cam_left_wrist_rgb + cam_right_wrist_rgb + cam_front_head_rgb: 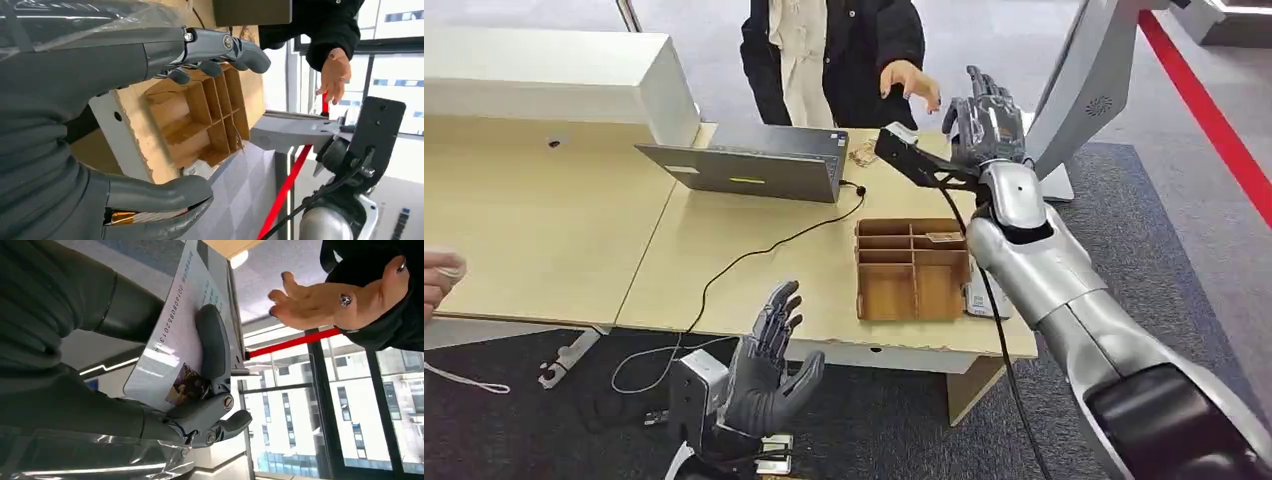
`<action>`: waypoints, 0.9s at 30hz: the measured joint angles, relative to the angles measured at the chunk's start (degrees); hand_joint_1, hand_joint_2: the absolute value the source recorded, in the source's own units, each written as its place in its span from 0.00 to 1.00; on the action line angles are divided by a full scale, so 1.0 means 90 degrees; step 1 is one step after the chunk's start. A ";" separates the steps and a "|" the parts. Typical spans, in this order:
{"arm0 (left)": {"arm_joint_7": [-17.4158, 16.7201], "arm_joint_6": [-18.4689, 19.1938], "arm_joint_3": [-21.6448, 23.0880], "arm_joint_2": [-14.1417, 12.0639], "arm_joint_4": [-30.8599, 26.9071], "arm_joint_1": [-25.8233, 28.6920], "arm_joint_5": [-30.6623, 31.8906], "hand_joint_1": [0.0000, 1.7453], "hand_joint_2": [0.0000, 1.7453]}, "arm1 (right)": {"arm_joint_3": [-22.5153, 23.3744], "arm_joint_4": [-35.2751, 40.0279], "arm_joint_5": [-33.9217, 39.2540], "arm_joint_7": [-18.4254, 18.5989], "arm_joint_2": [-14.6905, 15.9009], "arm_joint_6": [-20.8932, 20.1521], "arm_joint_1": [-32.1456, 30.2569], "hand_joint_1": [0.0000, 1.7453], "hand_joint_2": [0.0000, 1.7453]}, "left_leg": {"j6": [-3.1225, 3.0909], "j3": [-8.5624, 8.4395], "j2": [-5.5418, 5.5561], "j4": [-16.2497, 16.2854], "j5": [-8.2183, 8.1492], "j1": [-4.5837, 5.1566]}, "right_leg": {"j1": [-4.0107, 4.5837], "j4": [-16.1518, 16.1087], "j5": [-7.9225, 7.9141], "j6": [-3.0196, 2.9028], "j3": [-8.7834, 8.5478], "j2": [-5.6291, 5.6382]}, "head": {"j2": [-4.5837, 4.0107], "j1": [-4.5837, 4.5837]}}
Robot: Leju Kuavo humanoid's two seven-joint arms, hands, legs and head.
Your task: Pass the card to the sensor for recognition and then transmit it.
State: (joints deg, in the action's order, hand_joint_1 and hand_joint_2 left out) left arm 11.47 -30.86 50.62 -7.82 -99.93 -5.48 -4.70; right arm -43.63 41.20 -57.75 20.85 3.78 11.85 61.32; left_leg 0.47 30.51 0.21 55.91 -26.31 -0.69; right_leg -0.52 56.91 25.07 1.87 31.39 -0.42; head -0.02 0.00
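The right hand (984,118) is raised over the far right corner of the light wooden table (544,240), at about one o'clock in the head view, fingers pointing up. The right wrist view shows it grasping the card (172,347): the pale card, printed with a line of digits and a small picture, is pinched between the thumb (212,342) behind it and a bent finger across its face. From the head view the card itself cannot be made out behind the hand.

A person in a dark jacket (844,50) stands at the far side of the table at twelve o'clock. The person's hand (909,82) is held out palm-open, just beside the right hand at its ten o'clock, near but apart from it; the same hand (330,300) appears close to the card in the right wrist view.

The left hand (769,365) is low, at about six o'clock, off the near edge of the table. It is released, fingers spread and upright, nothing in it.

On the table: a wooden compartment tray (911,270) at the right, near edge, with a small item in its far right compartment; a grey laptop (749,165) at eleven o'clock of the tray, with a black cable (754,255) running from it over the near edge. A grey-white stand (1079,90) rises at two o'clock, behind the right hand.
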 joint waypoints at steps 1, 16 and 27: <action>0.0000 0.0007 0.0000 0.0014 0.0024 -0.0006 0.0000 0.00 1.00 | -0.0022 -0.0062 0.0000 0.0000 -0.0026 -0.0005 0.0029 1.00 1.00 | 0.0000 0.0000 0.0000 0.0000 0.0000 0.0000 | 0.0000 0.0000 0.0000 0.0000 0.0000 0.0000 | 0.0000 -0.0002; 0.0017 0.0010 -0.0002 0.0102 0.0233 -0.0036 0.0000 0.00 1.00 | -0.0175 -0.0476 0.0000 0.0000 -0.0184 -0.0005 0.0151 1.00 1.00 | 0.0000 -0.0001 0.0000 0.0000 0.0000 -0.0001 | 0.0001 0.0000 0.0000 0.0000 0.0001 0.0000 | 0.0002 -0.0002; 0.0017 0.0010 -0.0002 0.0109 0.0233 -0.0036 0.0000 0.00 1.00 | -0.0214 -0.0546 0.0000 0.0000 -0.0197 -0.0005 0.0154 1.00 1.00 | 0.0000 -0.0001 0.0000 0.0000 0.0000 -0.0001 | 0.0001 0.0000 0.0000 0.0000 0.0002 0.0000 | 0.0000 0.0000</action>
State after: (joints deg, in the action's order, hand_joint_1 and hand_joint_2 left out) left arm 11.63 -30.77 50.60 -6.84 -97.83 -5.81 -4.70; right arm -45.55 36.28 -57.75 20.85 2.01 11.80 62.70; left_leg 0.47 30.50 0.21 55.91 -26.30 -0.69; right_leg -0.51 56.91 25.07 1.87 31.41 -0.41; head -0.02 0.00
